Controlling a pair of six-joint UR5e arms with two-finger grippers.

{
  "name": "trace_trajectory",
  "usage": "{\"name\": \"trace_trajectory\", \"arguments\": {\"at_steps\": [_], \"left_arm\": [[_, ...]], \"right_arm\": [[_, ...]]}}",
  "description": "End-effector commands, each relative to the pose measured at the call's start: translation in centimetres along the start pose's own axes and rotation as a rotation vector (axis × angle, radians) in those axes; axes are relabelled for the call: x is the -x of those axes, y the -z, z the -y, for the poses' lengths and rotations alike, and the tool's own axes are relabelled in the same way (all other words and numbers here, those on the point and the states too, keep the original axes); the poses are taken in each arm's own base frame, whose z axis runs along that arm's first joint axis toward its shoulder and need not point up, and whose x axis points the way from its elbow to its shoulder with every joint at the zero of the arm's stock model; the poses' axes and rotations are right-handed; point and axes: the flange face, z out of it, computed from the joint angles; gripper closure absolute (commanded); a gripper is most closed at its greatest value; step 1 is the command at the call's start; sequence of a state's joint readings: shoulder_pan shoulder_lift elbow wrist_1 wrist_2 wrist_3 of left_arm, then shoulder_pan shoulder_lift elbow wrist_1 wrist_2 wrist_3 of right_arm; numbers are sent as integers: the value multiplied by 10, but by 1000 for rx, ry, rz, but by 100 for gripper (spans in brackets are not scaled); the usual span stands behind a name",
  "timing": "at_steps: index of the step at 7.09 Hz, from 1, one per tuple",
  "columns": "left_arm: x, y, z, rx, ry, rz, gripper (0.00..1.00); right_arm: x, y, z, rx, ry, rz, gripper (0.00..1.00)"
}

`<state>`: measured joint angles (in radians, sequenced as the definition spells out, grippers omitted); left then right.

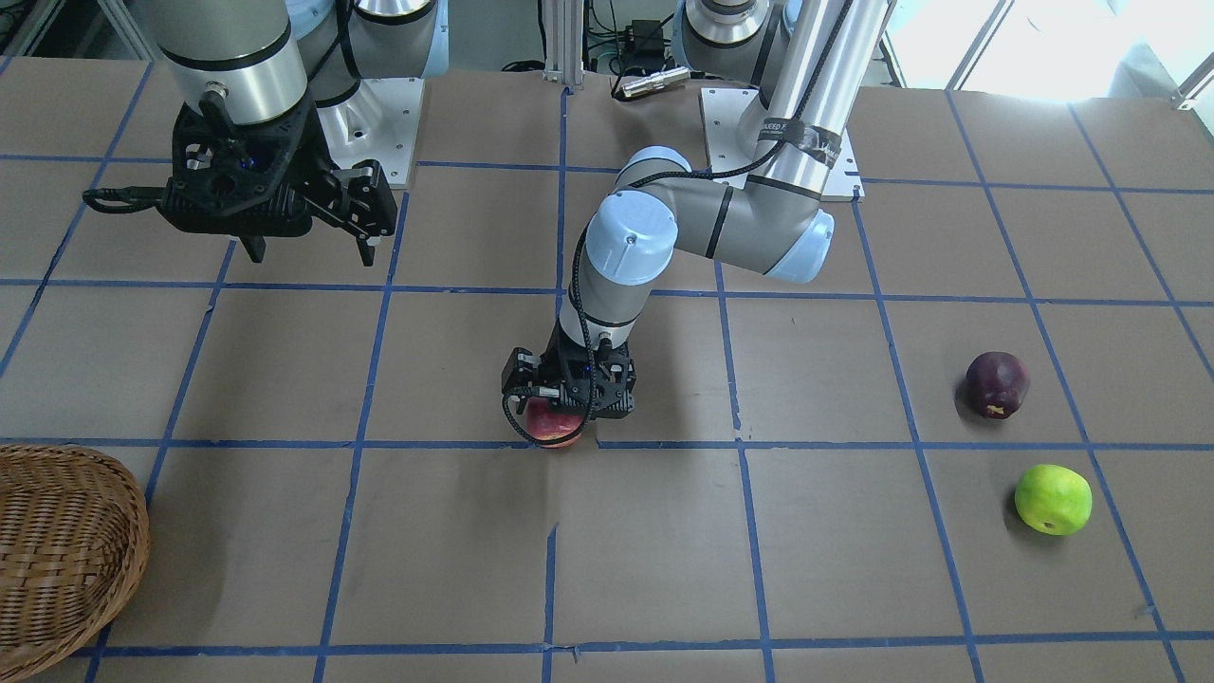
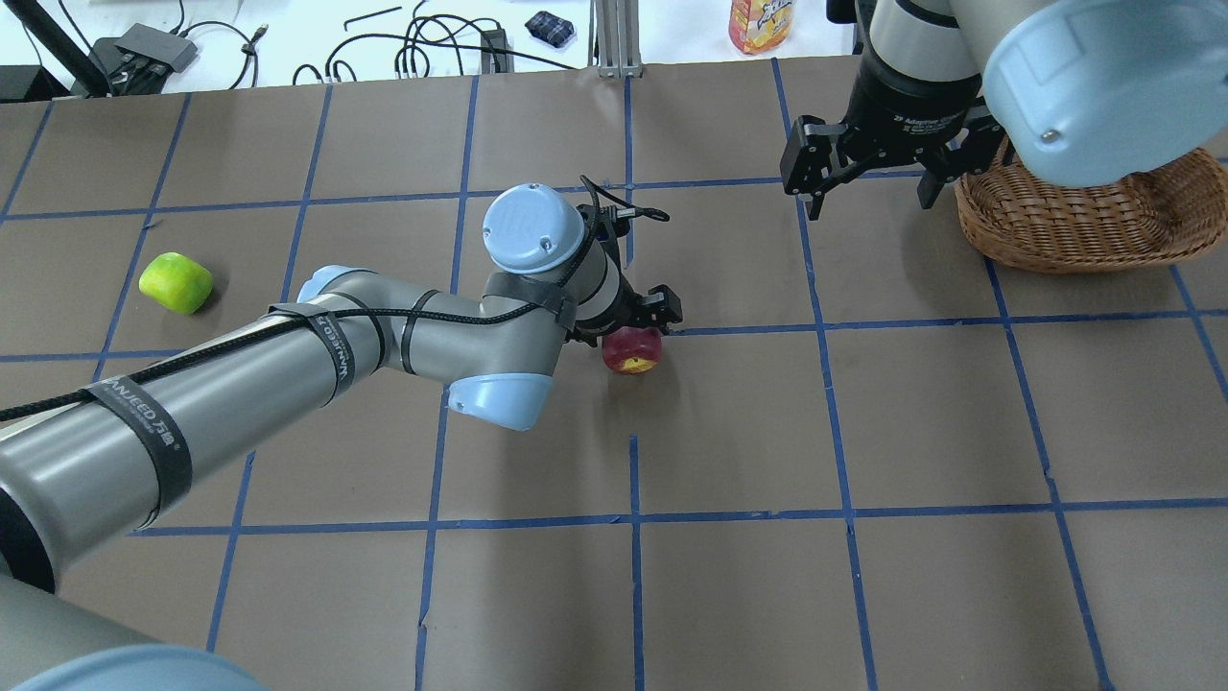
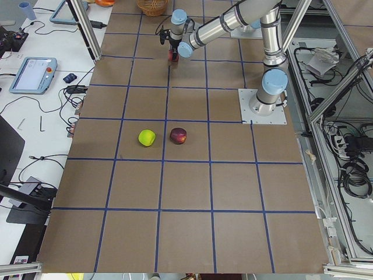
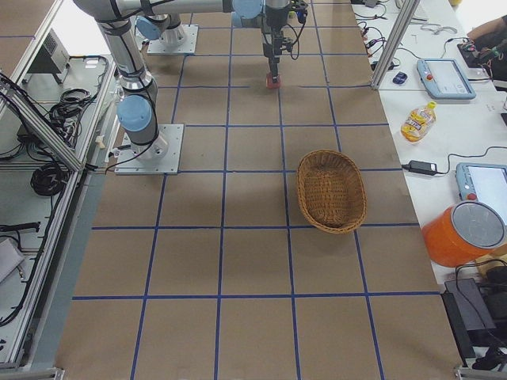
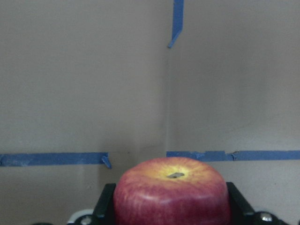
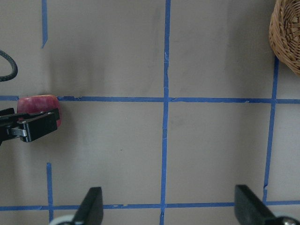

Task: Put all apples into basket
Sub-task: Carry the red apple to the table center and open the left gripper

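My left gripper (image 1: 567, 403) is low over the middle of the table, open around the streaky red apple (image 1: 555, 429). In the left wrist view the apple (image 5: 171, 192) sits between the two fingers, which are at its sides. The dark maroon apple (image 1: 996, 382) and the yellow-green apple (image 1: 1053, 498) lie on the table on my left side. The left arm hides the maroon apple in the overhead view. My right gripper (image 2: 868, 197) is open and empty, raised just left of the wicker basket (image 2: 1084, 226). The basket also shows in the front view (image 1: 66, 550).
Blue tape lines divide the brown table into squares. An orange drink bottle (image 2: 761, 24) and cables lie beyond the far edge. The arms' base plates (image 1: 773, 133) stand at the robot's side. An orange bucket (image 4: 463, 233) stands off the table.
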<state>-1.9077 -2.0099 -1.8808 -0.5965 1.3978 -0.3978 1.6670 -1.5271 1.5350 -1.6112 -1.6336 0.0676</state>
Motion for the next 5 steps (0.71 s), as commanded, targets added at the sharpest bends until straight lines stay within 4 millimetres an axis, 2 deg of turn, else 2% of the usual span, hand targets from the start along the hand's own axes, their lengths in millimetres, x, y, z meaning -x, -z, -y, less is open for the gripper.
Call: {"name": "trace_trajectory", "arguments": {"at_steps": [1, 2, 3, 4, 5], "left_arm": [[21, 32, 12, -33, -81, 16, 0], [59, 50, 23, 8, -76, 55, 0], [91, 69, 21, 38, -131, 166, 0], [123, 94, 23, 53, -159, 327, 0], [161, 123, 29, 78, -183, 413, 0]], "right_arm": [[0, -3, -4, 6, -4, -7, 0], [0, -1, -3, -5, -10, -9, 0], [9, -12, 3, 7, -4, -2, 0], [34, -43, 12, 51, 4, -3, 0], [75, -60, 14, 21, 33, -10, 0]]}}
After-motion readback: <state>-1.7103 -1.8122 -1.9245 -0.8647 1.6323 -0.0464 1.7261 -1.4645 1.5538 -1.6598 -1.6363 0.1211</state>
